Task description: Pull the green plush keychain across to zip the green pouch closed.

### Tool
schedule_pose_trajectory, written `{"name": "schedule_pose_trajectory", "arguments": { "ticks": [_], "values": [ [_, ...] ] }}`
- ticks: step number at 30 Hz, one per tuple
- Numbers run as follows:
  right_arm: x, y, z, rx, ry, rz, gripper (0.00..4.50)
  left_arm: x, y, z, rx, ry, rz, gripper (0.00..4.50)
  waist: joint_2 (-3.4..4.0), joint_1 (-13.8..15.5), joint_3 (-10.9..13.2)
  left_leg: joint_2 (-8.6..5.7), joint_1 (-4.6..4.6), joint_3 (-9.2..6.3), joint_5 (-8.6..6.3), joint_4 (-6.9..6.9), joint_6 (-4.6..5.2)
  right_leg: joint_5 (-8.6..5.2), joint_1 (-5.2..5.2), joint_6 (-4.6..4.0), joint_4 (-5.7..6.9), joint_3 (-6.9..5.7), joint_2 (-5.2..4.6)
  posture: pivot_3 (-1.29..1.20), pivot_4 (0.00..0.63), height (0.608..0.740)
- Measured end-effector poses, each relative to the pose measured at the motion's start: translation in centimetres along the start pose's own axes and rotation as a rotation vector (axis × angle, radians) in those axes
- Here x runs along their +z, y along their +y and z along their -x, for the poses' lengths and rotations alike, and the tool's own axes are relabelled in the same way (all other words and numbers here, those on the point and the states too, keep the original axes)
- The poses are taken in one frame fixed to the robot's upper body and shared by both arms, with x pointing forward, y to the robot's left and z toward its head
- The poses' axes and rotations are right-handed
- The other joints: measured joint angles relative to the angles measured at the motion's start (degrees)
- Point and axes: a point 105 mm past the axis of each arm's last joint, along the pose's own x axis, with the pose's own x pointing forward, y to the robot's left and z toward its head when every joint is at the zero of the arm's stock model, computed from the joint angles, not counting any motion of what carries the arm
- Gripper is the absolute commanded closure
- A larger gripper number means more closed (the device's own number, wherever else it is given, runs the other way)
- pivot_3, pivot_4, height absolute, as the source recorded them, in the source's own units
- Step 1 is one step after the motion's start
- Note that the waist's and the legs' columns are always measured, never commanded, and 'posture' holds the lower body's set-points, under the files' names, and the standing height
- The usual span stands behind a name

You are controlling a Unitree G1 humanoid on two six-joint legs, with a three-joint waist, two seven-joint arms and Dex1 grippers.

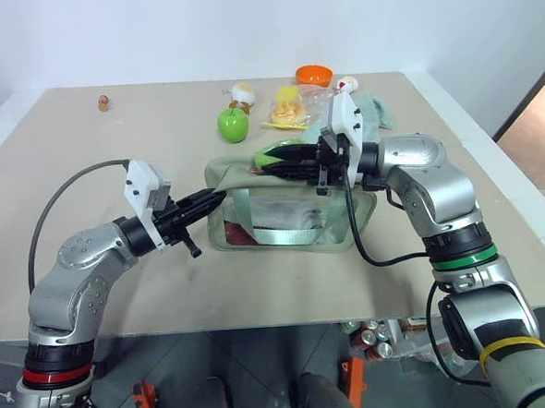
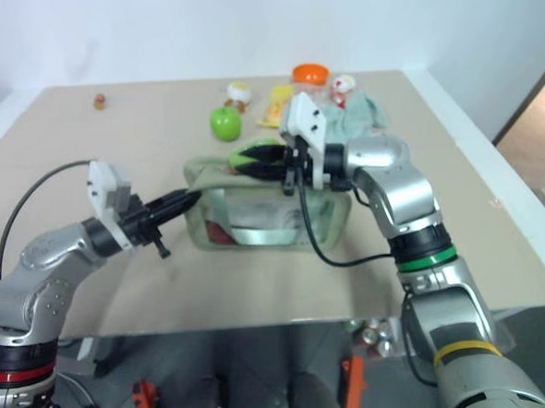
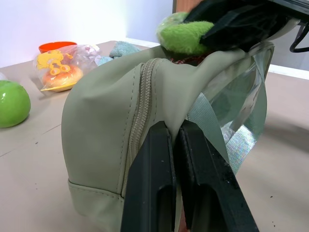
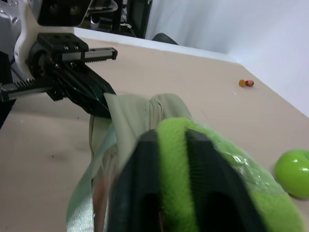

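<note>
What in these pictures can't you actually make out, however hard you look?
- The zipper pull: hidden under the green plush keychain and the right gripper, in every view.
- What lies inside the green pouch: blurred behind its clear window, head views.
- The tiny object at the table's far corner: too small to name.
- The fabric pinched by the left gripper: covered by its fingers.

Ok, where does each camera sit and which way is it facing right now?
Head eyes: on the head, looking forward and down at the table, both arms and the pouch.
Left wrist: along the left gripper, shut on the pouch end.
Right wrist: along the right gripper, shut on the keychain, facing the left gripper.
Shared: pouch, keychain and apple show in both wrist views.
</note>
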Motion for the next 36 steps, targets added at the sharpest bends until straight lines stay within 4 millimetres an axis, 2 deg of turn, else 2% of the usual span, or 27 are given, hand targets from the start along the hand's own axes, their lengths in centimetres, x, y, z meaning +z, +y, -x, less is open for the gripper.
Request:
{"name": "schedule_pose_trajectory", "arguments": {
  "ticks": [4, 8, 17, 19, 20, 26, 28, 31, 33, 36],
  "values": [
    [-0.3, 0.1, 0.6, -0.004, 0.009, -0.002, 4.48, 0.0, 0.0, 0.0, 0.001, 0.003, 0.004, 4.50, 0.00, 0.0, 0.0, 0.00, 0.00, 0.00, 0.00, 0.00, 0.00, -0.01, 0.00, 0.01, 0.00, 0.00, 0.00, 0.00, 0.150, 0.740],
    [0.2, -0.3, 1.8, -0.036, -0.007, 0.011, 4.48, 0.0, 0.1, -0.1, 0.005, 0.003, 0.003, 4.50, 0.00, 0.1, 0.0, -0.02, -0.02, 0.00, 0.00, 0.00, 0.00, -0.01, 0.00, 0.01, 0.00, 0.00, -0.02, 0.00, 0.150, 0.740],
    [0.6, -2.5, 8.9, -0.259, 0.083, 0.085, 4.48, 0.3, 0.1, -0.7, 0.008, 0.002, -0.004, 4.50, 0.00, 0.5, 0.0, -0.03, -0.02, 0.02, 0.00, -0.01, 0.00, -0.06, 0.00, 0.06, -0.03, 0.03, -0.03, 0.00, 0.150, 0.740],
    [0.1, -2.6, 10.5, -0.306, 0.128, 0.096, 4.48, 0.3, 0.0, -0.8, 0.005, 0.002, -0.005, 4.50, 0.00, 0.6, 0.0, -0.06, -0.02, 0.01, 0.00, -0.01, 0.00, -0.07, 0.02, 0.09, -0.03, 0.02, -0.04, 0.00, 0.150, 0.740],
    [-0.8, -2.6, 11.9, -0.341, 0.183, 0.105, 4.48, 0.3, 0.0, -0.9, 0.004, 0.003, -0.005, 4.50, 0.00, 0.8, 0.0, -0.08, -0.02, 0.01, 0.00, 0.00, 0.00, -0.08, 0.02, 0.10, -0.04, 0.02, -0.06, 0.00, 0.150, 0.740],
    [-3.7, -2.8, 16.9, -0.520, 0.339, 0.112, 4.48, 0.1, 0.3, -1.1, 0.040, 0.009, -0.015, 4.50, 0.01, 0.9, 0.0, -0.08, 0.02, 0.07, 0.00, 0.02, 0.00, -0.06, 0.02, 0.11, -0.03, 0.09, -0.05, 0.00, 0.150, 0.740],
    [-4.5, -2.8, 17.7, -0.567, 0.361, 0.101, 4.48, 0.2, 0.4, -1.3, 0.056, 0.001, -0.015, 4.50, 0.02, 0.8, 0.0, -0.08, 0.03, 0.08, 0.00, 0.04, 0.00, -0.04, 0.03, 0.13, -0.03, 0.12, -0.05, 0.00, 0.150, 0.740],
    [-5.5, -2.1, 17.2, -0.630, 0.350, 0.083, 4.48, 0.0, 0.4, -1.7, 0.087, -0.010, -0.005, 4.50, -0.03, 0.8, 0.0, -0.04, 0.04, 0.05, 0.00, 0.05, 0.00, -0.03, 0.04, 0.12, -0.02, 0.11, 0.00, 0.00, 0.150, 0.740],
    [-7.0, -0.9, 15.7, -0.634, 0.323, 0.031, 4.48, 0.0, 0.6, -1.9, 0.119, -0.021, -0.014, 4.50, -0.02, 0.7, 0.0, -0.03, 0.06, 0.05, 0.00, 0.03, 0.00, -0.02, 0.03, 0.11, 0.00, 0.12, 0.02, 0.00, 0.150, 0.740],
    [-9.6, 1.3, 12.3, -0.607, 0.283, -0.074, 4.48, 0.0, 0.8, -2.1, 0.148, -0.032, -0.019, 4.50, 0.00, 0.5, 0.0, -0.04, 0.06, 0.05, 0.01, 0.03, -0.01, -0.01, 0.02, 0.10, 0.02, 0.13, 0.02, 0.00, 0.150, 0.740]
  ]
}}
